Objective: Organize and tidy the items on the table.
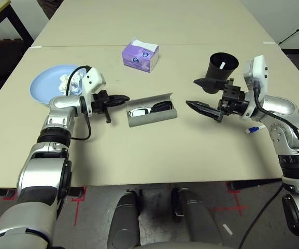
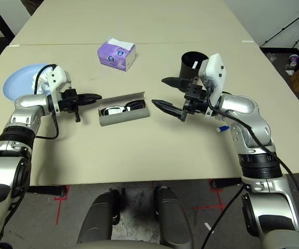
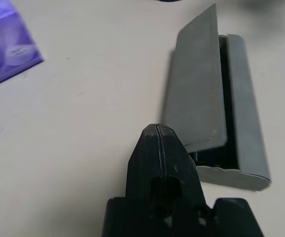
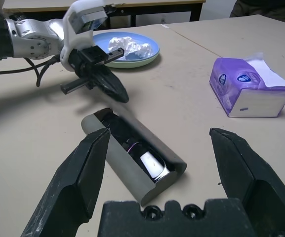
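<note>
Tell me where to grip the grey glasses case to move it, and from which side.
Grip the glasses case across its narrow width near the middle of the closed lower body, coming from above. It lies flat with its long axis across the table, lid open and sunglasses inside, so clamping the lid would likely slip. The right gripper, jaws wide open, seems better placed.

My left arm hides part of the blue plate (image 1: 43, 85). The tissue box (image 3: 4, 44) runs off my left wrist view.
</note>
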Robot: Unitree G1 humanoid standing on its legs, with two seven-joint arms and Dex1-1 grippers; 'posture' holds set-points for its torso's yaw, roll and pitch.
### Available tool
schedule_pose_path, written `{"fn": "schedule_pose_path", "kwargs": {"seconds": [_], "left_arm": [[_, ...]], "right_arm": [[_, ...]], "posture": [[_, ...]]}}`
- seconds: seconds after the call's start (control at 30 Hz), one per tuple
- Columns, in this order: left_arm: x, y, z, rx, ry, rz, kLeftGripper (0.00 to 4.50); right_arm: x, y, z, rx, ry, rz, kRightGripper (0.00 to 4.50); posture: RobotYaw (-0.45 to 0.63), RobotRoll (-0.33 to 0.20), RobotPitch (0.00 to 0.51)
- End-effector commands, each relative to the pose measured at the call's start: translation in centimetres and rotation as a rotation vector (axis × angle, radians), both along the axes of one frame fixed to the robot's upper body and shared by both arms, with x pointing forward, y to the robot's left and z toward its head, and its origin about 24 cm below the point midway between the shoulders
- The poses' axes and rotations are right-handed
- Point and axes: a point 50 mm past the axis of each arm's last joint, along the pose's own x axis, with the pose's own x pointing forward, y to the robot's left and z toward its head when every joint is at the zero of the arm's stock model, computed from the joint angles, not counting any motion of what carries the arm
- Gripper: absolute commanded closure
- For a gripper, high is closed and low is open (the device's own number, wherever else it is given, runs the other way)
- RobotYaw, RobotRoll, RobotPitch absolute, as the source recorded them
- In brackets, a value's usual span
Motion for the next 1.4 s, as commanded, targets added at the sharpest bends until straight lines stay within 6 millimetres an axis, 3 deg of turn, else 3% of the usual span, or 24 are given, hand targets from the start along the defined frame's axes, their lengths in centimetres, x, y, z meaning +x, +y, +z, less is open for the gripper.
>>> {"fn": "schedule_pose_path", "kwargs": {"seconds": [0.03, 0.3, 0.53, 0.73, 1.1, 1.2, 1.4], "left_arm": [[-0.8, -0.2, -1.0, 0.056, 0.033, -0.06, 4.47], [-1.6, -1.1, -1.0, 0.048, 0.039, -0.119, 4.47], [-2.0, -1.3, -0.8, 0.045, 0.039, -0.127, 4.47], [-1.9, -1.3, 0.9, -0.001, -0.013, -0.106, 4.47], [-2.7, -1.0, 1.5, 0.007, -0.021, -0.114, 4.47], [-2.6, -1.0, 1.5, 0.012, -0.026, -0.117, 3.89], [-2.3, -1.3, 2.6, -0.038, -0.058, -0.116, 1.71]], "right_arm": [[0.0, 0.3, 0.4, -0.008, -0.011, 0.012, 0.0], [0.0, 0.4, 0.2, -0.009, 0.002, 0.02, 0.0], [0.3, -0.1, -1.4, -0.014, 0.081, -0.003, 0.0], [0.7, -0.3, -2.3, -0.01, 0.114, -0.015, 0.0], [0.5, -1.5, -3.1, -0.19, 0.076, 0.011, 0.0], [0.5, -1.5, -3.1, -0.169, 0.074, 0.001, 0.0], [0.3, -1.8, -2.9, -0.14, 0.078, -0.008, 0.0]], "posture": [[-0.1, 0.0, 0.189], [-0.09, 0.0, 0.187], [-0.08, 0.0, 0.182], [-0.07, 0.0, 0.175], [-0.06, 0.0, 0.169], [-0.06, 0.0, 0.167], [-0.07, 0.0, 0.164]]}}
